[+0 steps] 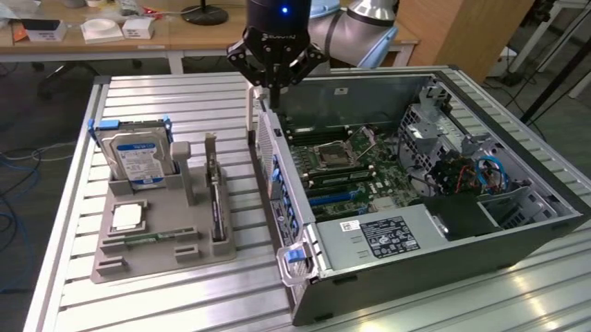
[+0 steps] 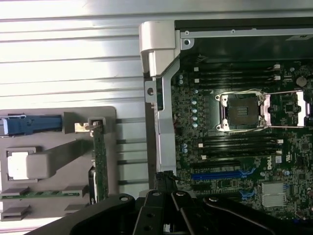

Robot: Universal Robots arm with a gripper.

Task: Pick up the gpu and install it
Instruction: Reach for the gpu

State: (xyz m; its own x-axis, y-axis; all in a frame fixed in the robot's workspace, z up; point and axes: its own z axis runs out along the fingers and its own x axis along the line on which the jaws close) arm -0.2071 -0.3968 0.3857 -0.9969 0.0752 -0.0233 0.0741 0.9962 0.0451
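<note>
Exterior view: gripper (image 1: 274,90) poised over the rear wall of the computer case (image 1: 434,270), fingers pinched shut, nothing between them.
Gpu position: gpu (image 1: 215,197) parked on edge in its slot in the grey tray (image 1: 148,261), silver bracket uppermost, well apart from the gripper and untouched.
Risk, grip: thin card, narrow top edge. An off-centre pinch likely to tilt it or let it slip.
Risk, neighbours: grey tray post (image 1: 182,169) just beside the card, so wide-spread fingers could knock into it.
Risk, case wall: raised rear wall between tray and motherboard (image 1: 356,162) — a low carry could catch the card's bottom edge there.
Risk, seating: long blue expansion slot (image 2: 222,174) narrow and close to the wall. A skewed approach could jam the card or bend the bracket.
Count, gpu: one.
Count, hard drive (image 1: 137,160): one, upright in the tray.
Count, processor chip (image 1: 127,216): one, flat in the tray.
Count, memory stick (image 1: 152,237): one, lying in the tray.
Count, processor socket (image 2: 240,111): one, open on the motherboard.
Count, trays and cases: one each.
</note>
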